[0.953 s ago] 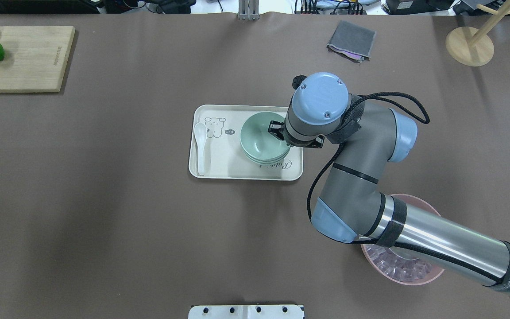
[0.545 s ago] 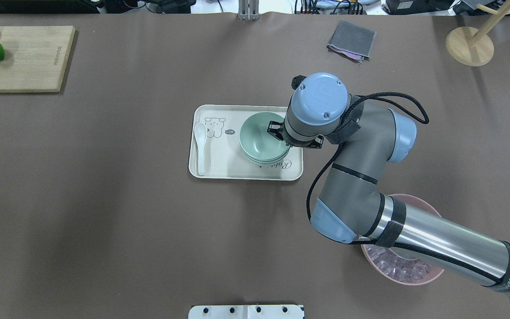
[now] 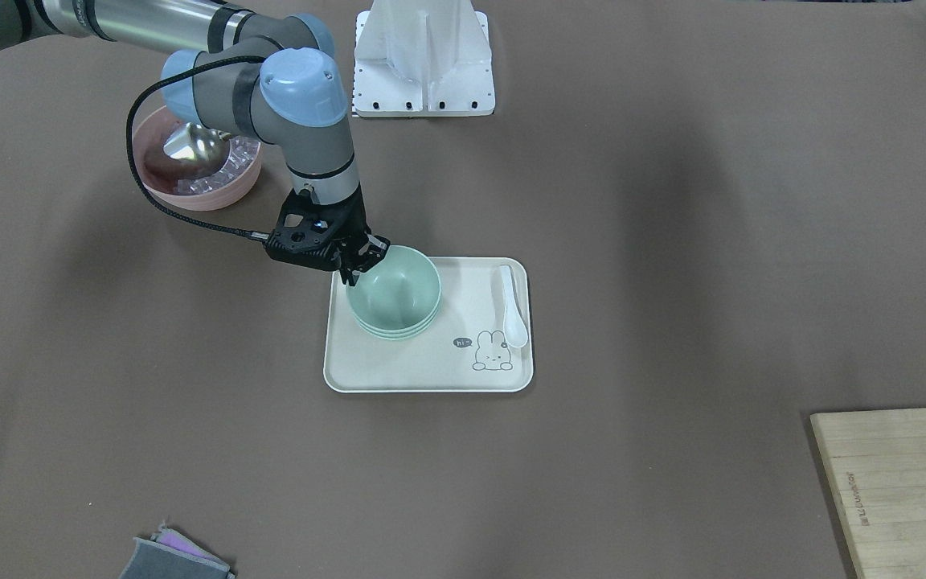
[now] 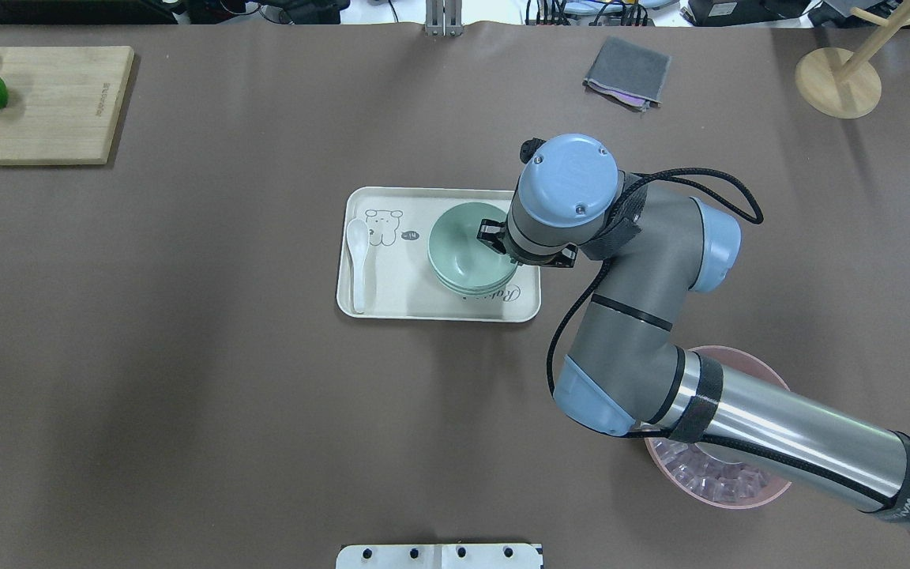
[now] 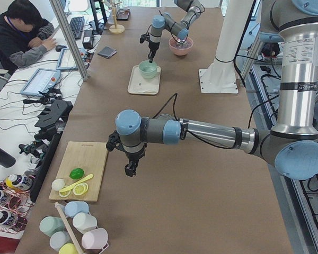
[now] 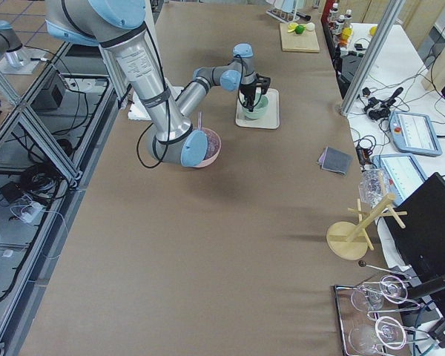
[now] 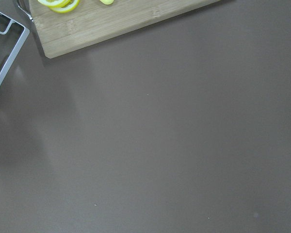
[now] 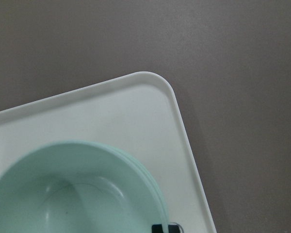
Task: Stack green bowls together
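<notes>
Three pale green bowls (image 4: 467, 249) sit nested in one stack on the right half of a cream tray (image 4: 400, 292); the stack also shows in the front view (image 3: 395, 293) and the right wrist view (image 8: 63, 194). My right gripper (image 3: 353, 272) stands over the stack's edge on the robot's right, its fingers pinched on the top bowl's rim (image 8: 166, 227). My left gripper (image 5: 130, 169) shows only in the exterior left view, hanging over bare table beside the cutting board; I cannot tell whether it is open or shut.
A white spoon (image 4: 358, 261) lies on the tray's left side. A pink bowl (image 4: 739, 494) with clear cubes sits under my right forearm. A cutting board (image 4: 52, 103) with fruit is far left, a grey cloth (image 4: 629, 71) and a wooden stand (image 4: 838, 83) far right.
My right wrist has stayed over the stack. The bowls, tray and spoon have not shifted.
</notes>
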`<state>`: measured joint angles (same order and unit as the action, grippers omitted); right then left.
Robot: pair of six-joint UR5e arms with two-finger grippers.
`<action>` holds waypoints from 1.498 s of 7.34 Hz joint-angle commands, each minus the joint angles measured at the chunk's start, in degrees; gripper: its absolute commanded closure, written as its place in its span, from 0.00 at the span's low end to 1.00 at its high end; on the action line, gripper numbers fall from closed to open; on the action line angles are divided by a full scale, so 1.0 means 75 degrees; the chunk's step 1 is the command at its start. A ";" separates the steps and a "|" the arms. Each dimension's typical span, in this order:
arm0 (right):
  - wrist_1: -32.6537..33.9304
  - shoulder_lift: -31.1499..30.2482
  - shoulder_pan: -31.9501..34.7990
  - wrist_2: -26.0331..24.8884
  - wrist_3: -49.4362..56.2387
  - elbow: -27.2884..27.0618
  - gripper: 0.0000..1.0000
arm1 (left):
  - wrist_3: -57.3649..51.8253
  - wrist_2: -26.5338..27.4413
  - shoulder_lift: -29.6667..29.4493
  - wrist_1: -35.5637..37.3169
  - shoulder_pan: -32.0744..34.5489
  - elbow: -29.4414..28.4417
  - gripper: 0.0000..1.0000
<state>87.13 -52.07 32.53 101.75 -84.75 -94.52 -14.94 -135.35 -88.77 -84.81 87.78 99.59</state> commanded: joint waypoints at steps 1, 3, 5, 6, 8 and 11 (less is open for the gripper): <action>-0.0028 0.0005 -0.0001 -0.0008 -0.0008 0.0005 1.00 | 0.0000 0.0000 0.0000 0.0000 0.0003 -0.0001 0.02; -0.0028 0.0005 -0.0001 -0.0008 -0.0008 0.0005 1.00 | 0.0000 0.0000 0.0000 0.0000 -0.0009 -0.0012 0.02; -0.0040 -0.0007 -0.0001 0.0004 0.0039 -0.0007 1.00 | 0.0000 0.0000 0.0000 0.0000 0.0003 -0.0012 0.02; -0.0051 0.0005 -0.0001 0.0004 0.0097 -0.0018 1.00 | 0.0000 0.0000 0.0000 0.0000 -0.0009 -0.0012 0.02; -0.0040 0.0005 -0.0001 -0.0298 0.0389 -0.0065 0.00 | 0.0000 0.0000 0.0000 0.0000 -0.0009 -0.0012 0.02; 0.0007 -0.0019 0.0057 -0.0161 0.0472 -0.0065 0.00 | 0.0000 0.0000 0.0000 0.0000 0.0003 -0.0001 0.02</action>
<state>86.95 -52.11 32.66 99.98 -81.70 -94.98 -14.94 -135.35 -88.77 -84.81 87.73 99.53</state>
